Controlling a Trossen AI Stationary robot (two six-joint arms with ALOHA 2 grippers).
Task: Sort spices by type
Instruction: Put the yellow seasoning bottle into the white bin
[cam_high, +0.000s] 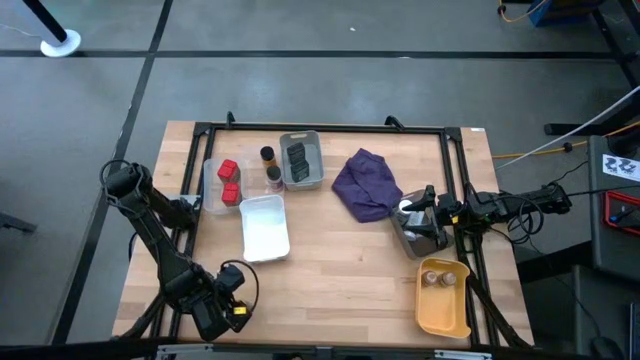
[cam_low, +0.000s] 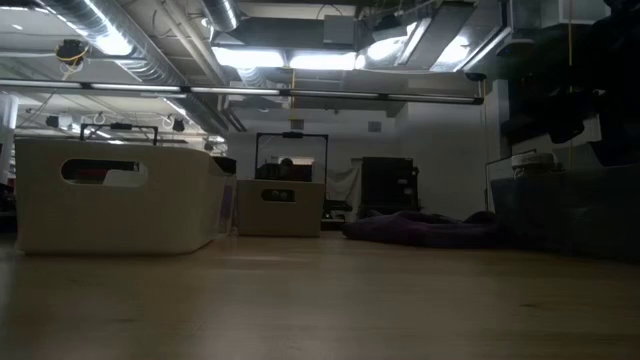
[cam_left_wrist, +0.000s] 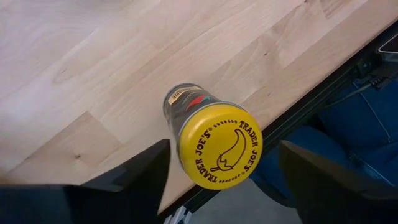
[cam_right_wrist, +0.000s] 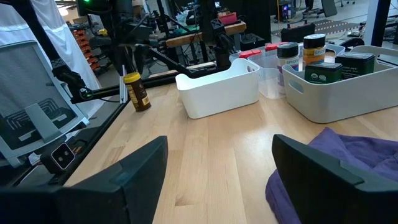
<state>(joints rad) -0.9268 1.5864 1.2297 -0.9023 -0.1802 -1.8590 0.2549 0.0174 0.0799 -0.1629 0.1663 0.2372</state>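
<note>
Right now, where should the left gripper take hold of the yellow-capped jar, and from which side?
Probably grip the Trader Joe's jar on its round body just under the yellow cap, coming down from above: it stands upright near the table edge, and the open fingers of the left gripper flank it.

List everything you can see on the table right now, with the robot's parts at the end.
Red jars: two, in clear tray, back left.
Dark tins: two, in grey tray, back centre.
Loose jars: two, both black-capped, between those trays.
White tray: one, centre-left.
Purple cloth: one, crumpled, right of centre.
Yellow tray: one, front right, holding two jars.
Yellow-lidded jar: one, front-left edge.
Left gripper: open around that jar.
Right gripper: open, beside the cloth.
</note>
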